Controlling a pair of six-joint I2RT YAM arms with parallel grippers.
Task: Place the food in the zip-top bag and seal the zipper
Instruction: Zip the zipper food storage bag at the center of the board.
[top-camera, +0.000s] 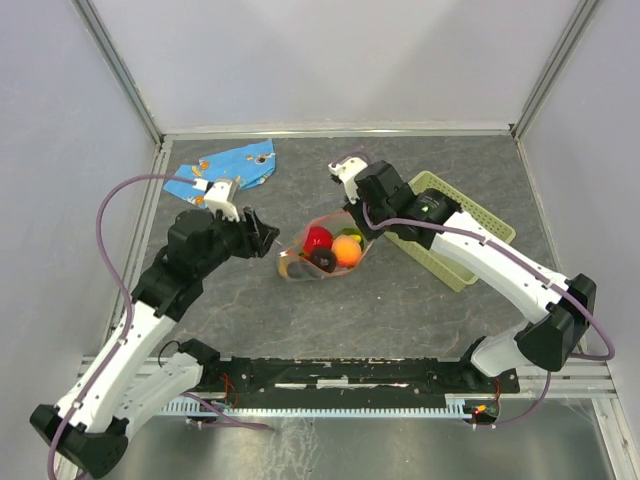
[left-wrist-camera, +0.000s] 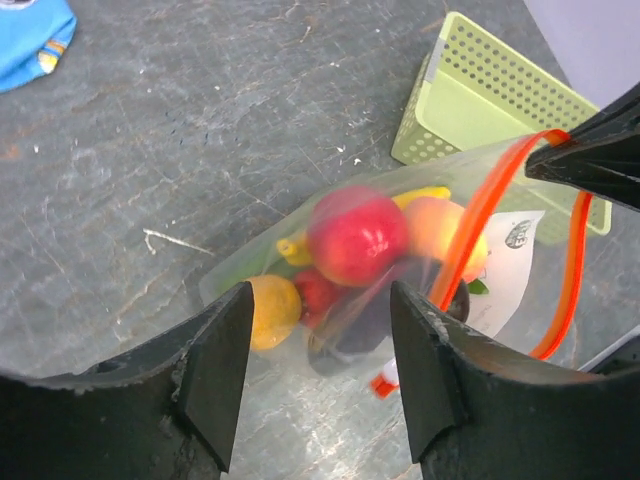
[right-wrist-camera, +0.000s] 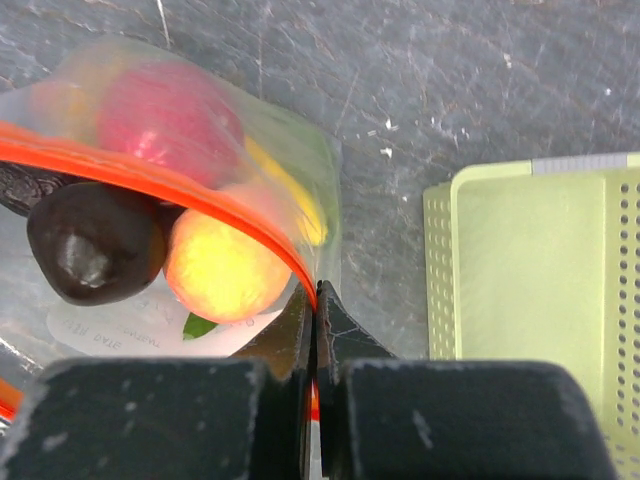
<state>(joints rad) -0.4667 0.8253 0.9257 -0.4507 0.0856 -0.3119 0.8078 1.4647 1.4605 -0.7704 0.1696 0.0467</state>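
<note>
**Bag loaded, right tool pinching the zipper**

Far left, at the back of the dark grey stone-patterned counter (top-camera: 400, 310): a crumpled blue cloth with orange prints (top-camera: 225, 168), well apart from everything else.

Left tool (left-wrist-camera: 320, 330): fingers spread wide, gripping nothing. It sits high over the counter at the bag's closed end. In the left wrist view the bag shows through the gap between the fingers. Whether either finger touches the plastic, cannot tell.

Centre: a clear crinkly zip-top bag (top-camera: 300, 265) is held up over the counter between the two tools, its mouth toward the right one. The food is inside:
- red round fruit (left-wrist-camera: 357, 235), the most prominent
- yellow-orange round fruit (left-wrist-camera: 270, 310), near the closed end
- yellow banana (left-wrist-camera: 425, 193), behind the red one
- peach (left-wrist-camera: 440, 225) and dark purple eggplant (right-wrist-camera: 95, 240), both right at the mouth line

Red-orange zipper strip (right-wrist-camera: 150, 165): in the left wrist view its two sides bow apart, so the mouth is not sealed.

Right tool (right-wrist-camera: 315, 300): fingers pressed tight together, pinching the zipper strip at one end of the mouth.

Right: a pale green perforated plastic basket (right-wrist-camera: 530, 270), just beside the bag and partly under the right arm.
</note>
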